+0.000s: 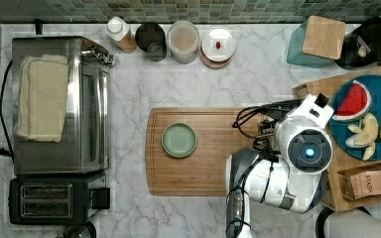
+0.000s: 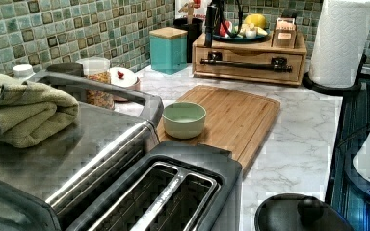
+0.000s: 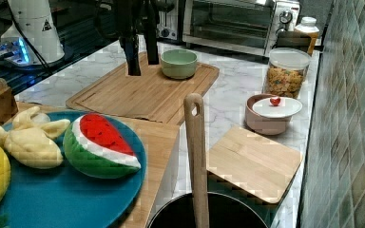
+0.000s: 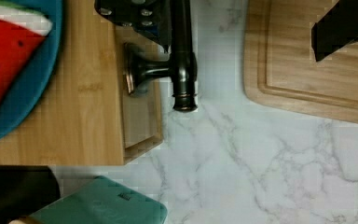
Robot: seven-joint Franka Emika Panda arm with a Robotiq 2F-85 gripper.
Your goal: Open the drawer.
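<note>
- My gripper (image 4: 240,44) is spread wide. One finger (image 4: 137,18) is on the drawer side of the bar, the other finger (image 4: 342,28) hangs over the cutting board (image 4: 307,88).
- The drawer (image 2: 250,73) sits in the low wooden box under the blue plate (image 4: 37,93) of toy fruit, at the far end of the counter in the left view. I judge that it is shut or nearly shut; its front is about level with the box.
- The black handle (image 4: 182,56) runs along the drawer's front. In the wrist view I see its end knob and one post, so I am near one end of the bar, not its middle.
- I think the step in hand is to take the bar. I would first move along it toward the middle, so that the pull does not twist the drawer in its box.
- Then I would press the fingers together on the bar, clear of the post.
- The pull should go straight away from the box, toward the cutting board, level and slow.
- The box is loose on the marble, I believe, so a jerk could drag it with the plate.
</note>
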